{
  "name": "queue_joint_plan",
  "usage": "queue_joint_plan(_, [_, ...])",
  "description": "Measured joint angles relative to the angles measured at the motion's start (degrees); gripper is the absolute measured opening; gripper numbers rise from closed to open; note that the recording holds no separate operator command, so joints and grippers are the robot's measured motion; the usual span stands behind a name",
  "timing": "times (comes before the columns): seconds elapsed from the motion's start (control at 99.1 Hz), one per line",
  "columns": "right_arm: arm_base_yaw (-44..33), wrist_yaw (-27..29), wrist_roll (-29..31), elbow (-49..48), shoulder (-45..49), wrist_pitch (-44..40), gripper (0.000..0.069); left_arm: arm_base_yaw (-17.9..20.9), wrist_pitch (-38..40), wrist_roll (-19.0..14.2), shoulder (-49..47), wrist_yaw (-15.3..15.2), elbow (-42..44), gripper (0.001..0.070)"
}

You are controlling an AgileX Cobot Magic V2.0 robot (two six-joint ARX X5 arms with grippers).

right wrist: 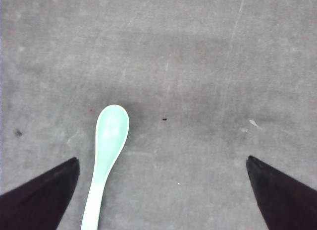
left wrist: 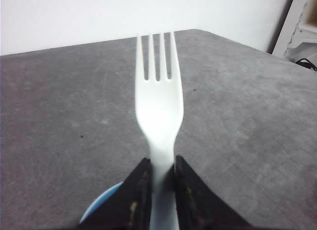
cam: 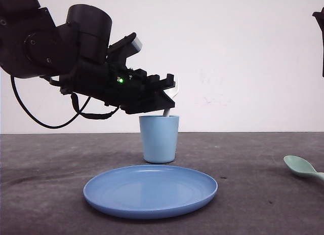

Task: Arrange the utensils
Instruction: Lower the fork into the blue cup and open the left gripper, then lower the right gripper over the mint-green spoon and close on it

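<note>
The white fork [left wrist: 159, 106] is being held by its handle between the closed fingers of the left gripper [left wrist: 159, 190], four tines pointing away from the wrist, and in the front view its handle is reaching down into the light blue cup [cam: 159, 139]. Judging by that, the step in hand is dropping the fork into the cup; the next move is calling for the fingers to part so the handle slides in without tipping the cup, though how deep the handle is sitting is hard to tell. The fork is looking thin, smooth and glossy, likely light and slippery. The mint-green spoon [right wrist: 105, 150] is lying flat on the grey table [cam: 253, 159], well apart from the cup at the right side. The right gripper [right wrist: 161, 190] is hovering over it, spread wide and holding nothing. The round blue plate [cam: 150, 190] is sitting just in front of the cup.
</note>
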Motion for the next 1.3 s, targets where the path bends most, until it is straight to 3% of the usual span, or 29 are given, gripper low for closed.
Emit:
queue_joint_plan(0.121, [0.00,0.00,0.00,0.00,0.00,0.00,0.0680,0.00,-0.55,0.22,0.00,0.00,0.00,0.0072])
queue_joint_plan(0.333, [0.00,0.00,-0.02,0.00,0.00,0.02,0.0680,0.00,-0.50,0.28,0.00,0.00,0.00,0.0292])
queue_joint_plan(0.514, [0.00,-0.13,-0.20,0.00,0.00,0.09,0.0680,0.07,-2.95,-1.70,-2.54,0.00,0.00,0.0315])
queue_joint_plan(0.666, [0.17,-1.46,0.07,0.00,0.00,0.02,0.0680,0.96,-8.68,-2.45,-12.87,0.00,0.00,0.0317])
queue_joint_plan(0.898, [4.66,-1.88,2.51,-0.07,0.00,0.07,0.0680,6.32,-28.94,-2.51,-30.47,0.00,0.44,0.0317])
queue_joint_plan(1.301, [12.85,2.91,10.05,-5.42,4.37,4.35,0.0680,22.40,-63.49,-1.44,-58.16,-3.37,0.44,0.0317])
